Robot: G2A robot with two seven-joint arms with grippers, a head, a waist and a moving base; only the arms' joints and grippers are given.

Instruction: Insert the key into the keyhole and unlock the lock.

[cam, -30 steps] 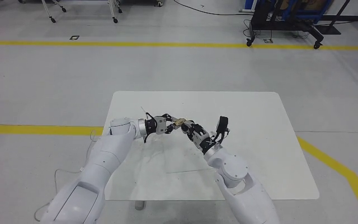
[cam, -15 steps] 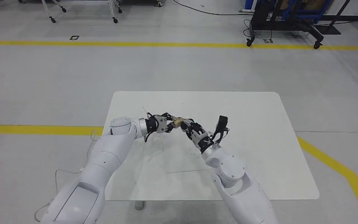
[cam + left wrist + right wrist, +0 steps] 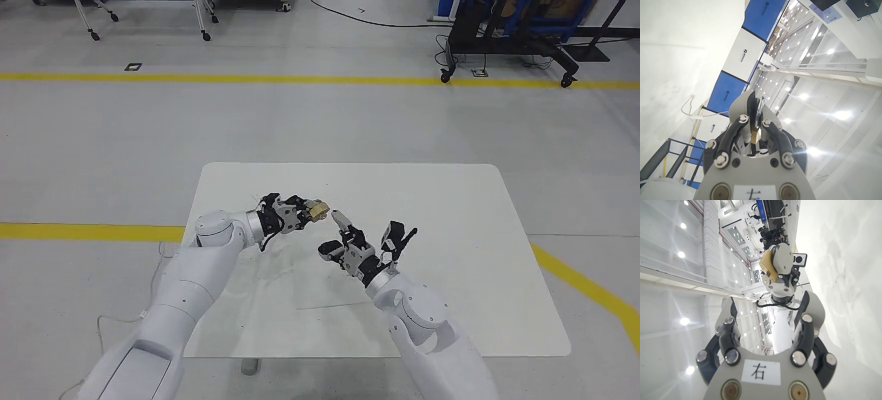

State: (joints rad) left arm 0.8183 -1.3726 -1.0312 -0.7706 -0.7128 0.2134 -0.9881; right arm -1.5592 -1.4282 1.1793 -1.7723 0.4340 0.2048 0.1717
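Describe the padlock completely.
The padlock is a brass-coloured block with flat faces, looking like metal. A shiny silver part, probably its shackle, extends from one end. The left gripper is shut on it, holding it tilted in the air above the white table. Nothing else touches it.

A brass-gold lock is shown against a plain white tabletop. The left gripper and right gripper are coloured pale grey, with black links and black ribbed pads.
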